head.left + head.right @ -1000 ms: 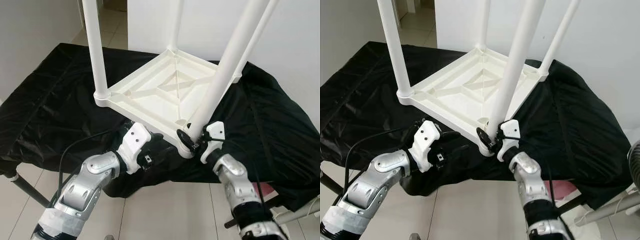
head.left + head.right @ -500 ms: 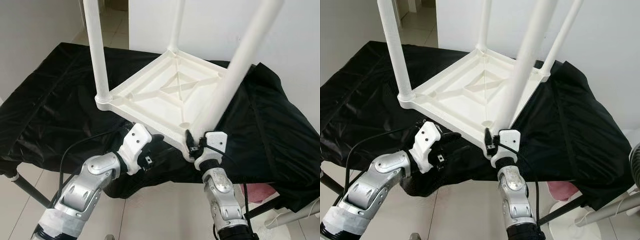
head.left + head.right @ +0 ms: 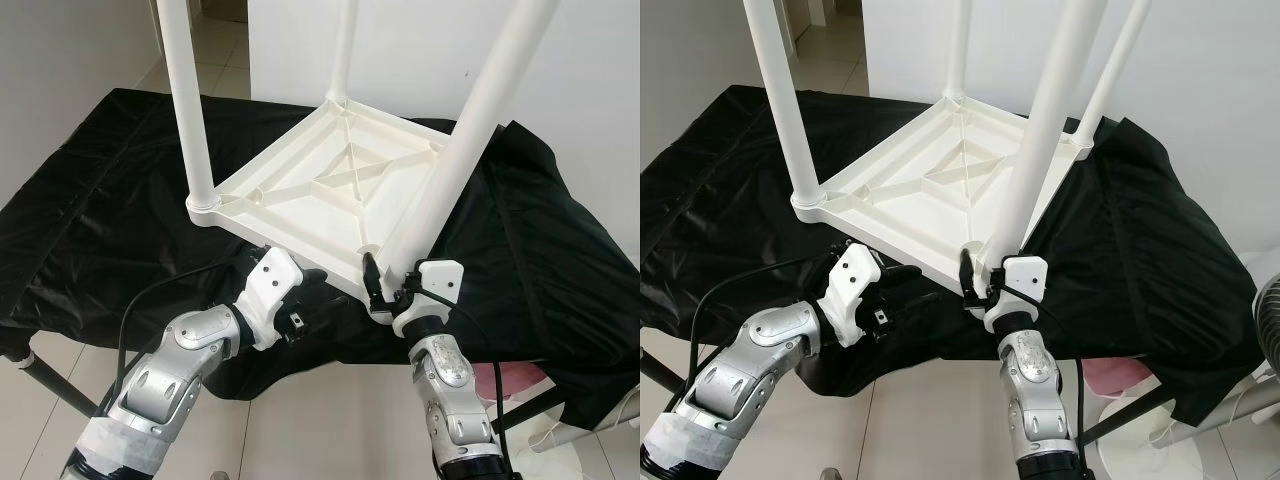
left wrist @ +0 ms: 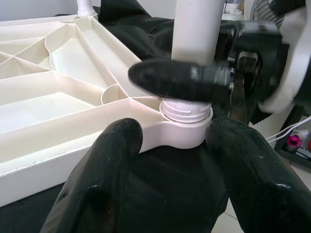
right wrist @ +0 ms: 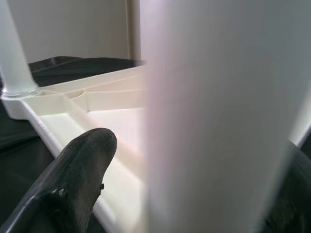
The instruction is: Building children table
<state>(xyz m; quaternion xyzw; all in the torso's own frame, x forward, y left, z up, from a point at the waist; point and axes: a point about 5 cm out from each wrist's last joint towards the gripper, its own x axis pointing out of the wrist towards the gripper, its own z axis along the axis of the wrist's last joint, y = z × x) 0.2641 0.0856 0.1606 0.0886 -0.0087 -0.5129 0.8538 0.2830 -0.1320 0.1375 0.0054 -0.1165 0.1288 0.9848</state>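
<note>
Right gripper [image 3: 385, 290] is open around the base of the near table leg [image 3: 470, 130] at 5 o'clock in the head views. One black finger [image 4: 180, 77] is lying across the leg just above its threaded collar; the other finger is hidden behind the leg. In the right wrist view the leg is a blurred white column covering most of the far finger.

Left gripper [image 4: 170, 160] is sitting at 7 o'clock, just in front of the same corner socket [image 4: 187, 131], jaws standing wide apart and holding nothing. In the head views its fingers are dark against the black cloth [image 3: 90, 200] and hard to make out.

The white plastic children's table [image 3: 330, 195] is lying upside down on the cloth, ribbed underside facing up, near corner over the cloth's front edge. The near leg is leaning up toward 1 o'clock, long axis tilted off vertical. The left leg [image 3: 190, 120] and far leg [image 3: 343, 50] are standing upright in their corners. All leg tops are cut off by the frame edge.
</note>
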